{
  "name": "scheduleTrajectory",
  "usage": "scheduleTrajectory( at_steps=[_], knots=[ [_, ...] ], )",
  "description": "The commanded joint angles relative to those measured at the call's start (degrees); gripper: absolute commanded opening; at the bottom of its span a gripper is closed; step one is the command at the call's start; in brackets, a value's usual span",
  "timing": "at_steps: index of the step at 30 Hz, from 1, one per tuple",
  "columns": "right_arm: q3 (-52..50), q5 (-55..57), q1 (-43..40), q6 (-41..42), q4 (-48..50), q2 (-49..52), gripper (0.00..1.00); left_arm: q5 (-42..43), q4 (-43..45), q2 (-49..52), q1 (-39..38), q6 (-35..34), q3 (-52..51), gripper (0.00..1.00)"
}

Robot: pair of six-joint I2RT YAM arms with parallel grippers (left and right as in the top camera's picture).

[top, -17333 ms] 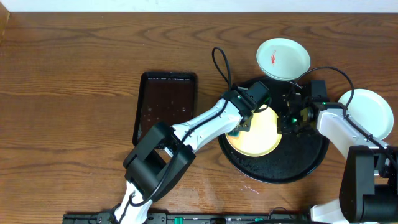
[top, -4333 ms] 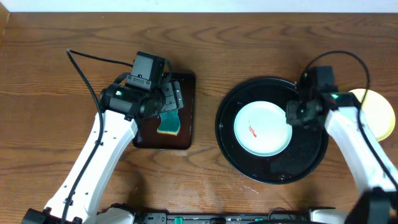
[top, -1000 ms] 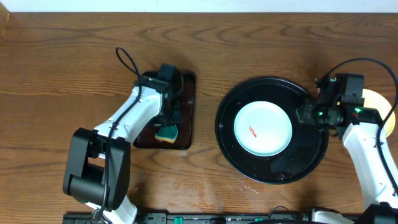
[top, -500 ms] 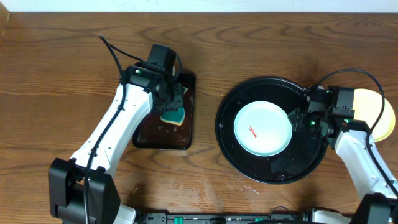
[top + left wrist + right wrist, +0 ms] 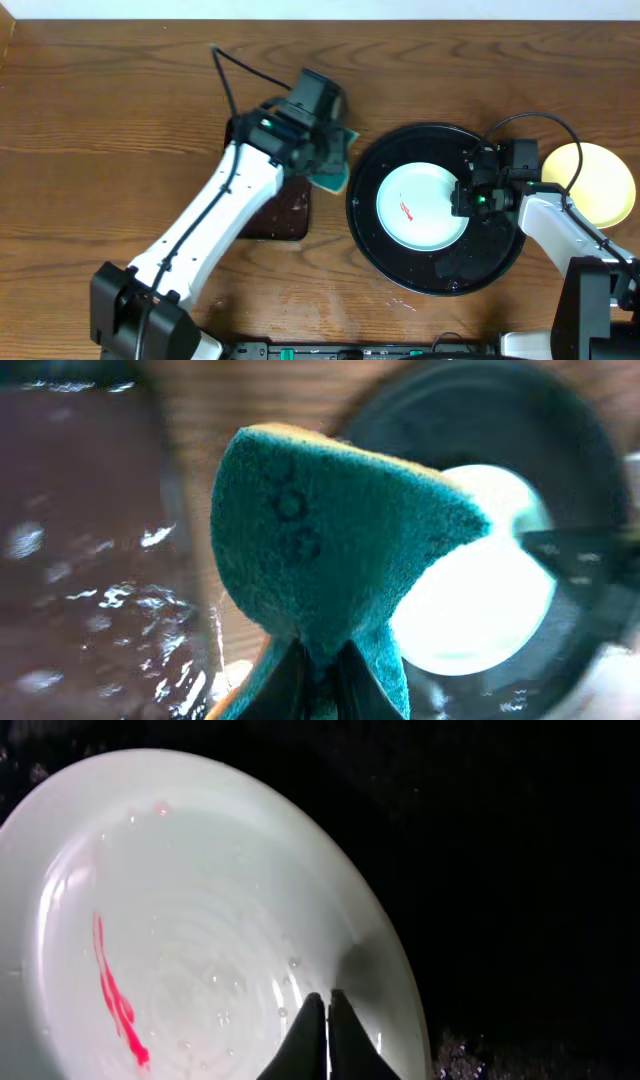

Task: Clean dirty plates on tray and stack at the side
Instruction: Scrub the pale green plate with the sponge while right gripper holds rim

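A mint-white plate (image 5: 422, 206) lies flat in the black tray (image 5: 492, 250), a little left of the tray's middle, with a thin red smear (image 5: 405, 210) on its left half. In the right wrist view the smear (image 5: 113, 988) runs down the plate's floor among water drops. The right gripper (image 5: 466, 197) is at the plate's right edge. Its fingers are pressed together with nothing between them, and their tips sit over the plate's inner wall just inside the rim (image 5: 322, 1010); whether they touch it cannot be told. A yellow plate (image 5: 592, 183) rests on the table (image 5: 100, 120) just right of the tray, outside its rim. The left gripper (image 5: 318, 660) is clamped on a teal sponge (image 5: 330, 530) with a yellow backing, pinching its lower end. In the overhead view the sponge (image 5: 337, 172) hangs over the gap between the tray's left rim and a brown tray (image 5: 286, 215). That tray has a wet surface and is partly hidden under the left arm.
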Motion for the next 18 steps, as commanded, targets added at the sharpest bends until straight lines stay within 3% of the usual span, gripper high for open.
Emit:
scheduleTrajectory(
  at_steps=[1, 2, 4, 6, 14, 18],
  knots=[
    [-0.11, 0.83, 0.2, 3.39, -0.44, 0.33, 0.01, 3.15, 3.67, 1.44, -3.04, -3.19, 1.49, 0.07],
    [-0.09, 0.85, 0.2, 3.17, -0.37, 0.31, 0.02, 4.07, 4.85, 2.1, -3.76, -3.78, 1.49, 0.08],
    [0.09, 1.27, 0.15, 0.31, 0.04, 0.2, 0.28, 5.57, 7.1, 3.69, -5.4, -5.46, 1.49, 0.07],
    [1.01, 2.84, -0.2, -0.59, 0.26, -0.02, 0.4, 6.27, 8.87, 5.27, -6.73, -6.71, 1.49, 0.07],
    [4.04, 2.69, -4.0, -1.81, 0.09, -0.02, 0.4, 6.71, 12.94, 11.54, -10.67, -10.86, 1.49, 0.08],
    [4.11, -10.05, -4.13, -12.63, -0.26, -0.42, 0.38, 6.6, 13.09, 11.8, -10.78, -10.78, 1.49, 0.07]
  ],
)
